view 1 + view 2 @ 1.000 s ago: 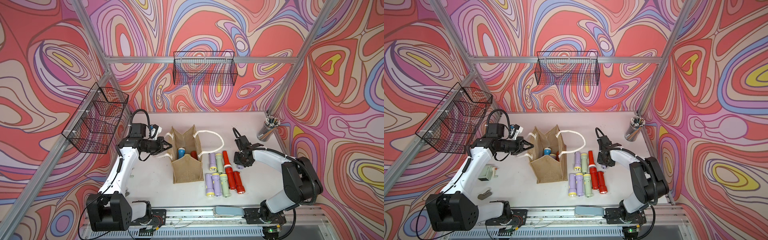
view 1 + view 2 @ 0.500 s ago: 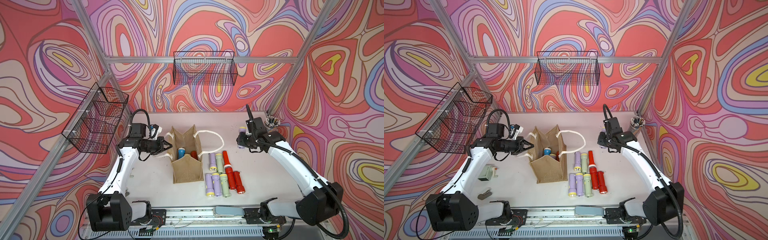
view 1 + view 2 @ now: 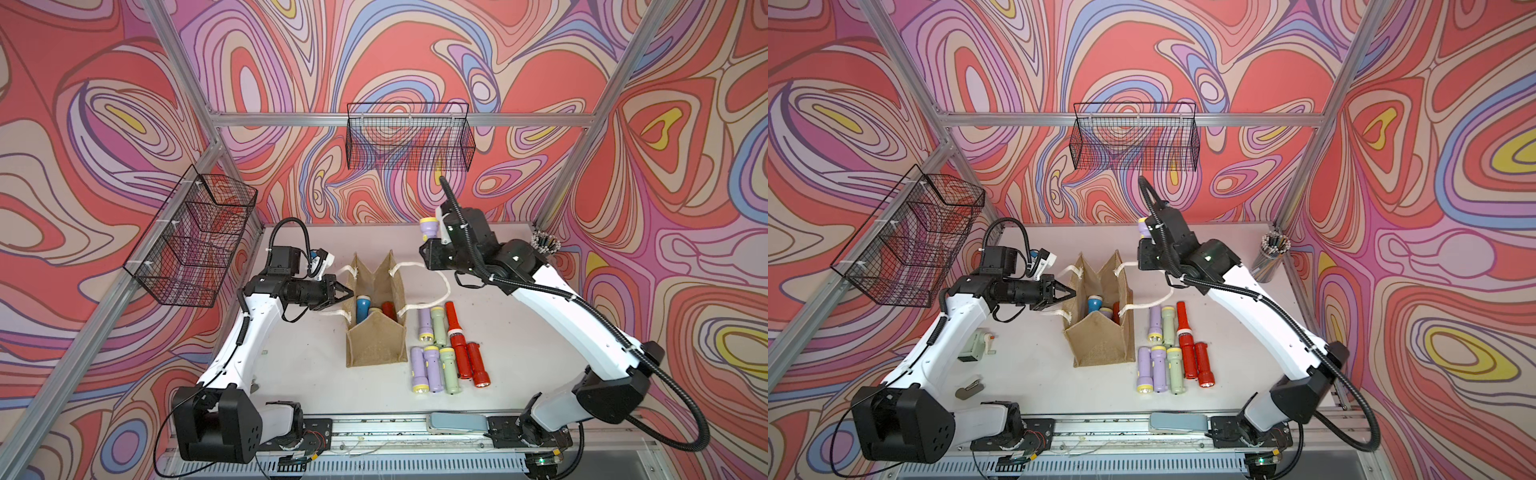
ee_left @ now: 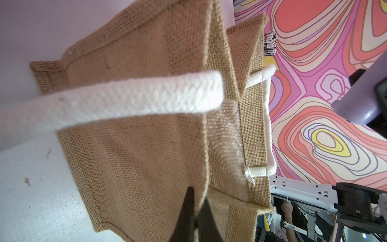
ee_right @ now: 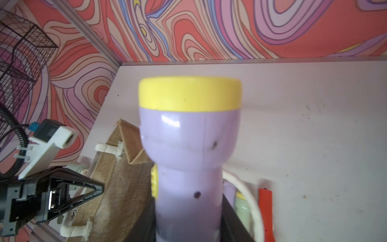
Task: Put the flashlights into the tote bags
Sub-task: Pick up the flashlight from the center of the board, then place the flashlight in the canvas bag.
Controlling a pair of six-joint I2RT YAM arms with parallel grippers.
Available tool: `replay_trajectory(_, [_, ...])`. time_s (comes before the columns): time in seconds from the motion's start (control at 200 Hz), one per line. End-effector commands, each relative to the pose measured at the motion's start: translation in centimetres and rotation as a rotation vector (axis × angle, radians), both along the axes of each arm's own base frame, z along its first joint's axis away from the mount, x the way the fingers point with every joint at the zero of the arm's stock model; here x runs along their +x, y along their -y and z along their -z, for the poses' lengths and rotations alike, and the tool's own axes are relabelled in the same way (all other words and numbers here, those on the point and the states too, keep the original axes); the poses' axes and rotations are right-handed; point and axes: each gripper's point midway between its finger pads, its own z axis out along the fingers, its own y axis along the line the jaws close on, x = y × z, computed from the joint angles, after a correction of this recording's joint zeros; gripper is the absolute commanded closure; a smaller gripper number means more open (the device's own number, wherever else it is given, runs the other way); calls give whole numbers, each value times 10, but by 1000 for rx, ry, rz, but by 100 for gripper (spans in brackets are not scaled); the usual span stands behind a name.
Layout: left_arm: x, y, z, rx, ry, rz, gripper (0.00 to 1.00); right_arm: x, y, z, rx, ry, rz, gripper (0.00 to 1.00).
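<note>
The tan jute tote bag (image 3: 376, 338) (image 3: 1100, 338) stands open mid-table; a blue flashlight (image 3: 362, 305) and a red one (image 3: 387, 309) stick up inside. My left gripper (image 3: 347, 291) (image 3: 1072, 293) (image 4: 196, 202) is shut on the bag's left wall (image 4: 136, 146), just under its white rope handle (image 4: 125, 100). High above the bag's far right corner, my right gripper (image 3: 435, 245) (image 3: 1148, 249) (image 5: 188, 215) is shut on a lilac flashlight (image 3: 429, 227) (image 5: 188, 136), yellow head up. Several lilac, green and red flashlights (image 3: 442, 353) (image 3: 1171, 353) lie right of the bag.
A cup of pencils (image 3: 544, 243) (image 3: 1271, 259) stands at the back right corner. Black wire baskets hang on the back wall (image 3: 409, 141) and the left wall (image 3: 191, 245). A small green device (image 3: 973, 343) and a grey clip (image 3: 969, 388) lie under my left arm.
My right arm has lifted a lilac flashlight off the table and carried it up and left toward the bag. The left gripper has kept its hold on the bag wall.
</note>
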Motion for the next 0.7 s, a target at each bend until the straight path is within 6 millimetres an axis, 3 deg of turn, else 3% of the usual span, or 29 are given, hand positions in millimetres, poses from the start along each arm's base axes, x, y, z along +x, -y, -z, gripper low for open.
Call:
replay_trajectory(0.0, [-2,4,-10,-18,42,29,96,-6,-41,-4,7,14,-103,86])
replay_trajectory(0.19, [0,-1,-6,19,41,3,97,-20,-87,1,43,8,-239,86])
replay_trajectory(0.351, [2,-1,-6,17,33,-13,98,-26,-118,22,136,-9,-320,86])
replay_trajectory(0.526, [5,-3,-5,9,20,-28,99,-30,-142,57,156,-50,-383,86])
replay_trajectory(0.556, [6,-4,-5,9,19,-35,99,-27,-148,77,132,-79,-387,86])
replay_trajectory(0.691, [7,-8,-5,7,23,-50,99,-30,-157,109,103,-143,-401,86])
